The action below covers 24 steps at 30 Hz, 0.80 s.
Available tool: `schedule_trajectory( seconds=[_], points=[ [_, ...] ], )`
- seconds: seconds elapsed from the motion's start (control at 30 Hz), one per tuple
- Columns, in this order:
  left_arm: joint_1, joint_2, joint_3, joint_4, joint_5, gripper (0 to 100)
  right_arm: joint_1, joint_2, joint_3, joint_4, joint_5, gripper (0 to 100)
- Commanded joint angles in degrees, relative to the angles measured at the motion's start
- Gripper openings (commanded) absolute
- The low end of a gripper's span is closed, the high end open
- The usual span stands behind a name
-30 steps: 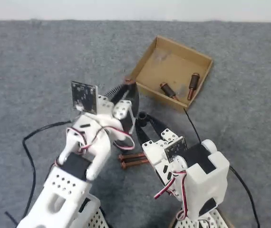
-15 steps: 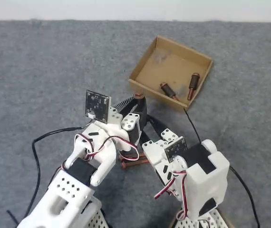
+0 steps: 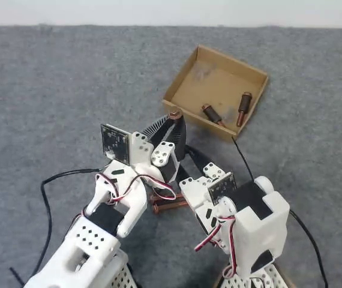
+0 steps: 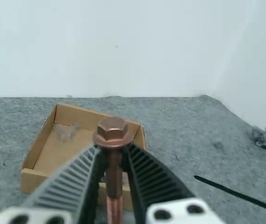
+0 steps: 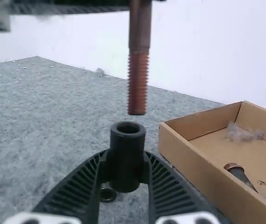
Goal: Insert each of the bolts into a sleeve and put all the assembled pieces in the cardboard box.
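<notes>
Between the two arms, just beside the near wall of the cardboard box (image 3: 195,118), I hold the two parts one above the other. My left gripper (image 4: 113,150) is clamped on the bolt (image 4: 111,132) directly under its hexagonal head, so the shank hangs straight down and the threaded end is free. My right gripper (image 5: 126,161) is closed around the black sleeve (image 5: 127,140), which stands upright with its bore open to the top. In the right wrist view the tip of the thread is just above the mouth of the sleeve and not yet inside. It seems a little to one side of the bore, but from this one angle I cannot be sure. I judge the bolt to be stiff metal, small but dense, with a smooth shank that could slip or swing between the ribbed fingers. The hold near the head looks good to me, because it leaves the whole thread free to enter. The sleeve looks rigid and round, so I think it may turn or tilt if the bolt pushes on its rim. Taking it at the middle of the body, as now, keeps the opening clear. Two assembled pieces (image 3: 212,113) lie inside the box, and more loose bolts (image 3: 172,206) lie on the grey carpet (image 3: 51,90) between the arms
</notes>
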Motion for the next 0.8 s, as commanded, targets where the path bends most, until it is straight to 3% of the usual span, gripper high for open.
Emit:
schedule_trajectory(
  seconds=[0.0, 0.77],
  points=[
    [-0.4, -2.5, -0.8, -1.2, -0.4, 1, 0.0, -3.6, 1.4, -1.8, -0.6, 0.7],
    [-3.6, -2.5, 2.0, -2.3, -0.7, 1, 0.1, -3.6, 1.8, -1.9, -0.2, 0.7]
  ],
)
